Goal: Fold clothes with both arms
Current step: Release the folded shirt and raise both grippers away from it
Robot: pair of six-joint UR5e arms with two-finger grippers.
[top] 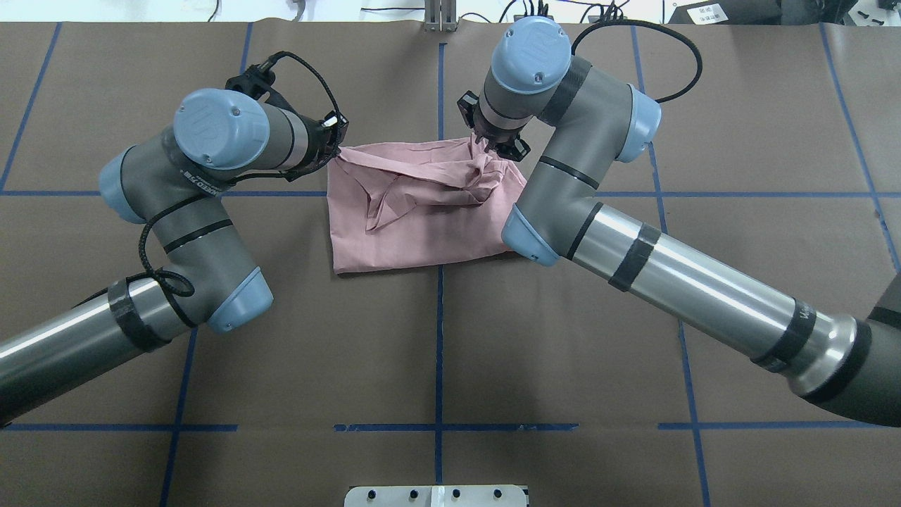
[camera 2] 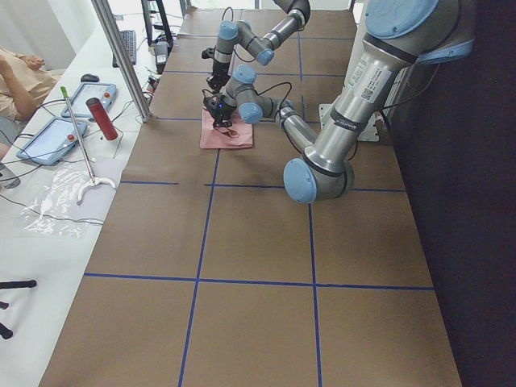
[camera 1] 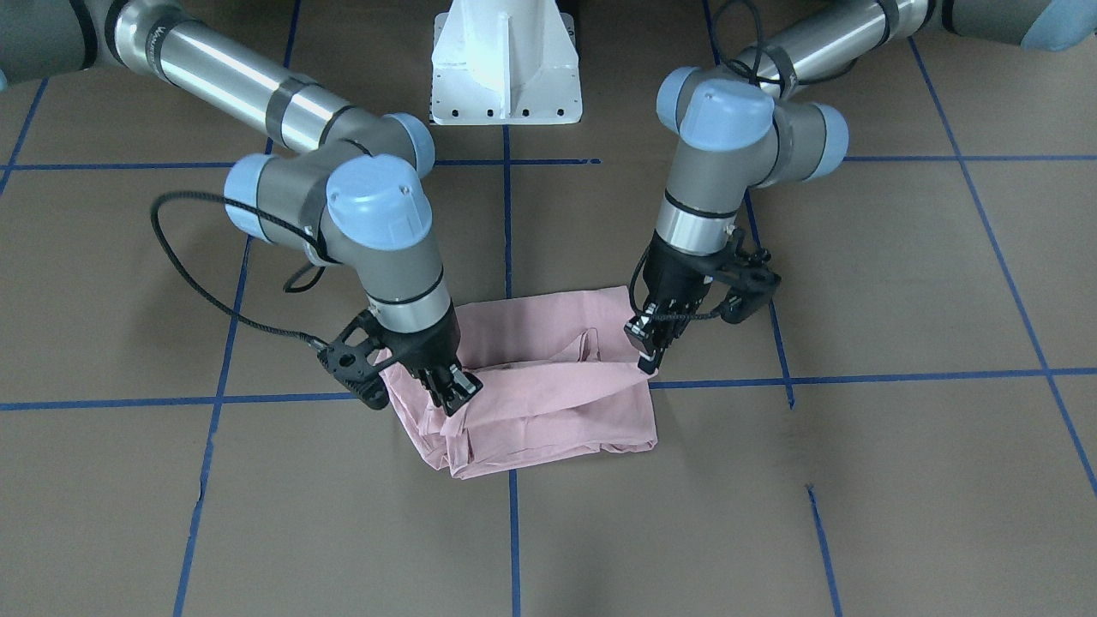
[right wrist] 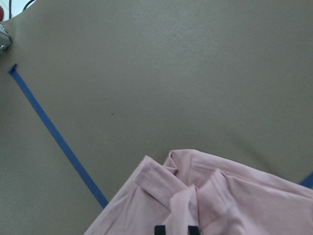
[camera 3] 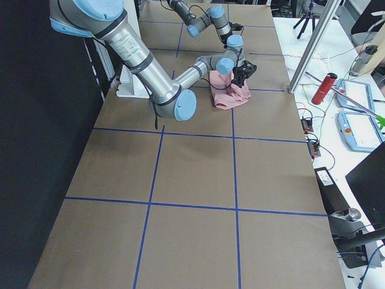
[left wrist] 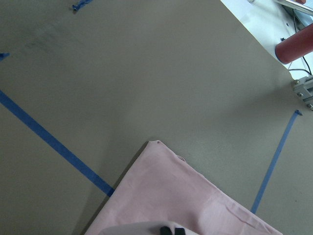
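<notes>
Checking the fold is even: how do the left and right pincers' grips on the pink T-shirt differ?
The left black two-finger pincer pinches a smooth, flat corner of the pale pink T-shirt; the right black two-finger pincer clamps bunched, creased fabric. In the wrist views the left pincer's fingertips sit nearly together, the right pincer's plainly apart with cloth between. Both are shut on the shirt's edge far from the robot.
</notes>
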